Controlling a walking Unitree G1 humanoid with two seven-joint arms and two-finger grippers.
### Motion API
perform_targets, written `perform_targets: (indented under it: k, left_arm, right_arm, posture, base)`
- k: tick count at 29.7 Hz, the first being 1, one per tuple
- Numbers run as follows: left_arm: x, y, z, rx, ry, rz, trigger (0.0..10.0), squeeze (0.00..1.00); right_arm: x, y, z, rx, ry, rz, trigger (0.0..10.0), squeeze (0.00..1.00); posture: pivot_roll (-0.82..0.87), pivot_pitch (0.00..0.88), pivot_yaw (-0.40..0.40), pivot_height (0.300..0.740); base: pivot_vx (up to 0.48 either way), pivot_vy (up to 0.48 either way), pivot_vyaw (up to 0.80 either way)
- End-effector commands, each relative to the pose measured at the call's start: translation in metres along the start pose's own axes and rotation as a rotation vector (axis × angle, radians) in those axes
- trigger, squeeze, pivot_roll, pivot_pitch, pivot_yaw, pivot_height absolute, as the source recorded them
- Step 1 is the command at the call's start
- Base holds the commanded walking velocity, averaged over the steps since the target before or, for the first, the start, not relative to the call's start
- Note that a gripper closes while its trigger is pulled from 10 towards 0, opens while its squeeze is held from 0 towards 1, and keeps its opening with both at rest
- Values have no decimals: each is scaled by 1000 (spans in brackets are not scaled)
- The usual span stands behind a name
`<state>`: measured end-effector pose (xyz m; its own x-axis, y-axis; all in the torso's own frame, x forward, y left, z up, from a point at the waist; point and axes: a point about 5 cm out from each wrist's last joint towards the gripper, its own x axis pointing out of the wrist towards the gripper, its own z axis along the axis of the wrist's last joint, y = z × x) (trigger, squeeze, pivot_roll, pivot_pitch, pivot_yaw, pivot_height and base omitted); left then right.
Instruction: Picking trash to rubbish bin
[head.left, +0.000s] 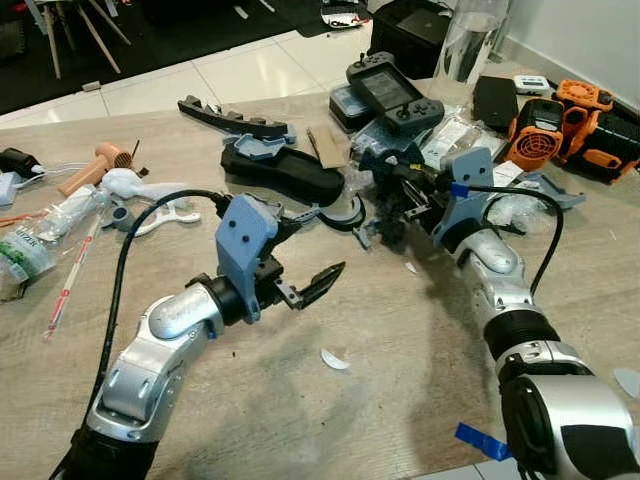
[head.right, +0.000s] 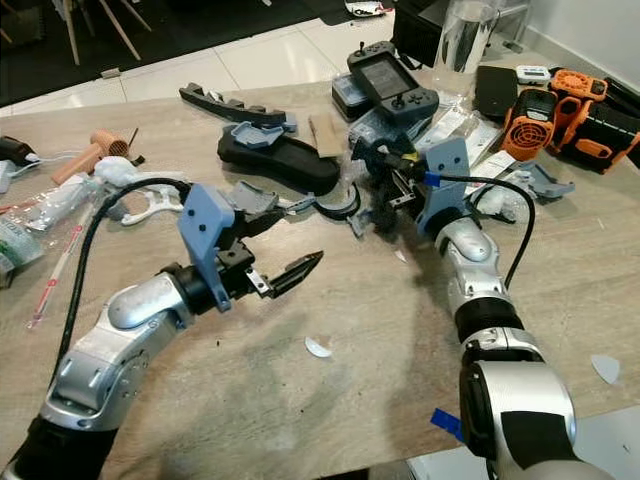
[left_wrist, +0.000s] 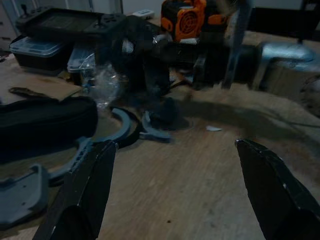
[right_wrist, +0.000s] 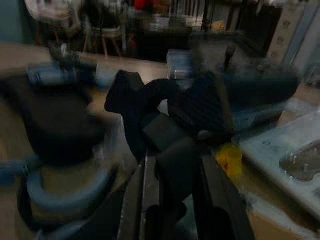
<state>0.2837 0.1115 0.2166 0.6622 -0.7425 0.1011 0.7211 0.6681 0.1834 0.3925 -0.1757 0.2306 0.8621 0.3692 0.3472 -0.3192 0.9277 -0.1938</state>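
At lower left of the head views, the left claw (head.left: 312, 285) hovers over the wooden surface (head.left: 380, 400), its fingers (left_wrist: 85, 195) spread wide. Below it lies a white scrap (head.left: 335, 359). Right of centre, the right claw (head.left: 392, 192) pinches a crumpled black piece of trash (right_wrist: 175, 125) beside the dark case (head.left: 285, 170) and game console (head.left: 392, 92).

Handheld game console (head.left: 393, 90) atop containers; orange fan (head.left: 537, 133) beside; hairdryer (head.left: 95, 167) far left.

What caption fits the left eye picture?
Right gripper clamps dark trash on the cluttered table; left gripper hovers open.
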Motion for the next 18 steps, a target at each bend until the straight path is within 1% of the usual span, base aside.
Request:
perform_targets:
  k: [1,2,4,5,6,7,8,9,10,11,12,14,16,17,18]
  left_arm:
    - [-5,8,-2,6,9,27,10000,0]
    - [-6,13,-1,4,5,43,10000,0]
    - [-7,22,-1,3,-2,75,10000,0]
    - [-7,22,-1,3,-2,75,10000,0]
    - [-7,26,0,4,-8,102,10000,0]
    - [-7,32,1,7,-15,142,10000,0]
    - [-8,40,0,16,-15,214,10000,0]
    - [-8,40,0,16,-15,214,10000,0]
    - [-9,49,-1,26,-5,299,10000,0]
    - [-9,49,-1,26,-5,299,10000,0]
    - [-10,56,-4,37,14,365,10000,0]
    - [-13,62,-7,53,35,437,10000,0]
    - [-16,64,-8,49,39,477,10000,0]
    - [-16,64,-8,49,39,477,10000,0]
    - [-17,64,-8,48,39,485,10000,0]
  right_arm:
    - [5,2,15,15,-78,6,0,0]
    - [7,5,22,21,-111,4,10000,0]
    - [9,11,31,46,-155,13,10000,0]
    - [9,11,31,46,-155,13,10000,0]
    - [9,13,34,57,-171,12,10000,0]
    - [9,14,37,66,-185,10,10000,0]
    - [8,16,41,73,-198,7,10000,0]
    - [8,16,41,73,-198,7,10000,0]
    - [7,16,44,84,-210,-2,10000,0]
    - [7,16,44,84,-210,-2,10000,0]
    - [5,16,46,100,-210,-22,10000,0]
    - [2,16,40,145,-137,-58,10000,0]
    - [-5,19,35,102,-79,-65,10000,0]
    - [-5,19,35,102,-79,-65,10000,0]
    - [-8,19,32,63,-62,-73,10000,0]
  posture:
    - [19,234,54,740]
    - [18,218,62,740]
    - [20,211,70,740]
    - [20,211,70,740]
    - [20,211,70,740]
    - [15,201,80,740]
    - [8,193,87,740]
    - [8,193,87,740]
    - [2,191,89,740]
    - [2,191,89,740]
    - [0,188,88,740]
    - [1,179,83,740]
    - [-1,174,81,740]
    - [-1,174,81,740]
    - [-1,175,81,740]
  base:
    - [0,0,0]
    - [0,0,0]
    - [0,0,0]
    - [0,0,0]
    - [0,0,0]
    - [0,0,0]
    - [0,0,0]
    - [0,0,0]
    - [0,0,0]
    - [0,0,0]
    - [0,0,0]
    - [0,0,0]
    - [0,0,0]
    - [0,0,0]
    - [0,0,0]
